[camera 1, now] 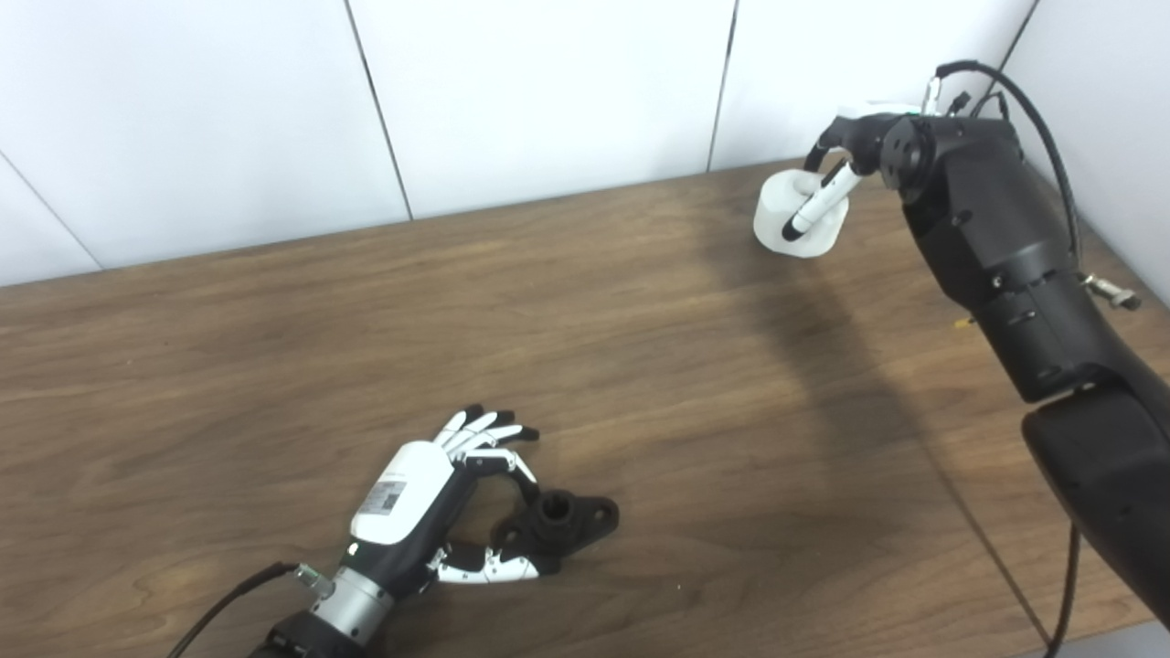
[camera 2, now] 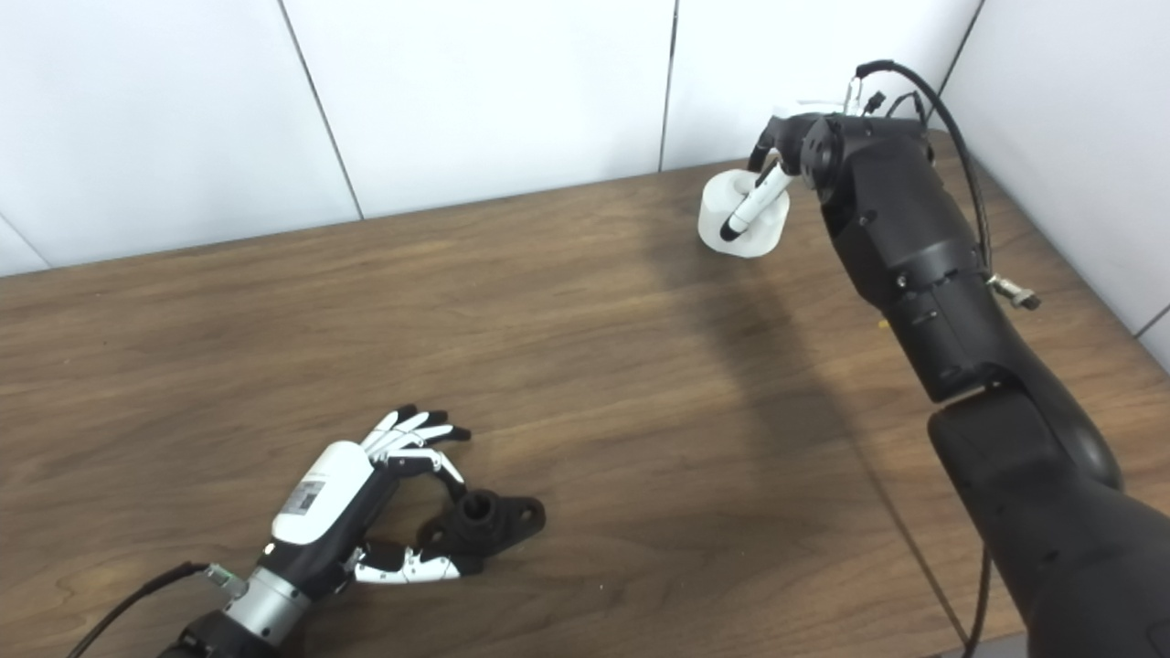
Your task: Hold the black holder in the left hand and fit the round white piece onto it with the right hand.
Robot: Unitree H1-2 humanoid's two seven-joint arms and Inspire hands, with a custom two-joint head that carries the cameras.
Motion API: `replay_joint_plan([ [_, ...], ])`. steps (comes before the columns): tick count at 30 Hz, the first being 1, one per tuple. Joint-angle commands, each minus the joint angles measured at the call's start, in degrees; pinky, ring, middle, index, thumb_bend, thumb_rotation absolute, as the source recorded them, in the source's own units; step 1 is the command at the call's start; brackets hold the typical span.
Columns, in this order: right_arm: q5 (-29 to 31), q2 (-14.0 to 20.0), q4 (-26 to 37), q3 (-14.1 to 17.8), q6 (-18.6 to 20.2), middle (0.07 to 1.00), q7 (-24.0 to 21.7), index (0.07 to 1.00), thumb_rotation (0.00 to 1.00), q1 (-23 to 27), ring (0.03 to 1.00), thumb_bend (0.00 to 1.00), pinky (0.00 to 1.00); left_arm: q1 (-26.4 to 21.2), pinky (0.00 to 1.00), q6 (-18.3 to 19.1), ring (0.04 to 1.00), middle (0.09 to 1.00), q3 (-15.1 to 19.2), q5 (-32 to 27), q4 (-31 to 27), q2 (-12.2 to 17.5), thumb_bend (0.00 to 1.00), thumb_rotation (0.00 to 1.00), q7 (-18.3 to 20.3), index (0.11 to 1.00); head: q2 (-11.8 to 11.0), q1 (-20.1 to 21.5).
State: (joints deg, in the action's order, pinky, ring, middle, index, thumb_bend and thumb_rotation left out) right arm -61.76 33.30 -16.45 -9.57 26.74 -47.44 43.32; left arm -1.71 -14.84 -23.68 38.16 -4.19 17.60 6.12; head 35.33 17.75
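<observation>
Left eye view showed you the left robot hand (camera 1: 430,512) lying on the counter (camera 1: 640,384), thumb and forefinger around the black holder (camera 1: 562,521). Your right robot hand (camera 1: 845,169) was clamped on the round white piece (camera 1: 797,219) at the far edge.

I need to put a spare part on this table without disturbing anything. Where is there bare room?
The wide middle of the wooden table, between the left hand at the black holder and the right hand on the round white piece, is bare. So is the far left side. The near-left and far-right corners are crowded.
</observation>
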Motion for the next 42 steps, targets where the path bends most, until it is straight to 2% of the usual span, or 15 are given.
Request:
replay_joint_plan([
  [1, -0.07, 1.28, 1.11, 0.15, 0.15, 0.981, 1.39, 0.810, 0.41, 2.75, 1.000, 0.88, 1.00, 1.33, 0.98, 1.85, 0.914, 0.835, -0.92, 3.04, 3.46, 1.08, 0.52, 0.06, 1.63, 0.488, 0.01, 0.01],
  [7, 0.01, 1.71, 0.99, -1.02, 0.13, 0.962, 1.66, 0.807, 0.41, 2.75, 0.999, 0.88, 0.96, 1.43, 0.98, 2.02, 0.917, 0.837, -0.98, 2.99, 3.19, 1.07, 0.52, 0.06, 1.88, 0.488, 0.16, 0.03],
  [12, -0.45, 1.53, 0.73, -1.39, 0.16, 0.967, 1.63, 0.808, 0.40, 2.85, 1.000, 0.88, 0.97, 1.44, 0.98, 2.02, 0.918, 0.839, -1.01, 3.01, 3.19, 1.13, 0.52, 0.06, 1.91, 0.488, 0.05, 0.07],
  [15, -0.79, 1.23, 0.56, -1.08, 0.16, 0.953, 1.96, 0.807, 0.40, 2.67, 0.988, 0.88, 0.93, 1.45, 0.99, 1.81, 0.916, 0.836, -1.00, 3.02, 3.42, 1.14, 0.52, 0.06, 1.69, 0.488, 0.05, 0.07],
  [26, -1.12, 1.58, 1.47, -1.70, 0.14, 0.937, 1.28, 0.803, 0.41, 2.15, 0.981, 0.86, 0.94, 1.53, 0.99, 1.74, 0.920, 0.838, -1.00, 2.80, 3.63, 1.28, 0.52, 0.06, 1.80, 0.488, -0.62, 0.41],
  [42, 0.01, 1.47, 1.85, -0.54, 0.15, 0.884, 1.68, 0.743, 0.37, 1.66, 0.961, 0.84, 0.89, 1.43, 0.98, 1.06, 0.916, 0.838, -1.00, 2.90, 3.80, 1.48, 0.52, 0.06, 1.25, 0.488, -0.54, 0.31],
])
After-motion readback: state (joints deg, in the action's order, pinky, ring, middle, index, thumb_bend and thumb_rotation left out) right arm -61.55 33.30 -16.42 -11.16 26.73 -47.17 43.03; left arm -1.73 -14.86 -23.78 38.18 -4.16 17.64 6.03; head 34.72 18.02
